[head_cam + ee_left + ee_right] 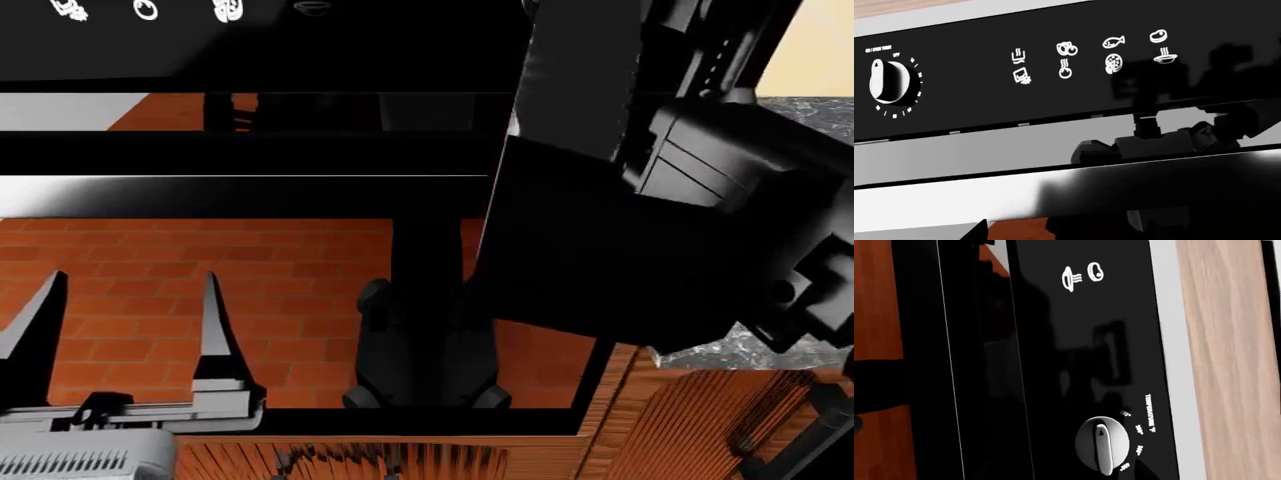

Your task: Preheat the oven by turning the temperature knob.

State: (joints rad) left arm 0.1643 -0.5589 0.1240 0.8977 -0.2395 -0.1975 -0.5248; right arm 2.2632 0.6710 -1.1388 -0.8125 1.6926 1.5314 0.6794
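The oven's black control strip with white icons fills the left wrist view, above the silver bar handle. The white knob at its end is marked oven timer. The temperature knob, white with its pointer along the strip, shows in the right wrist view beside degree marks. In the head view my left gripper is open and empty in front of the glossy glass door. My right arm reaches up past the door, and its fingers are out of view.
A light wood cabinet panel borders the control strip past a silver trim. A marble counter lies to the right of the oven. Reddish wooden fronts sit below it. The door reflects a brick floor and the robot.
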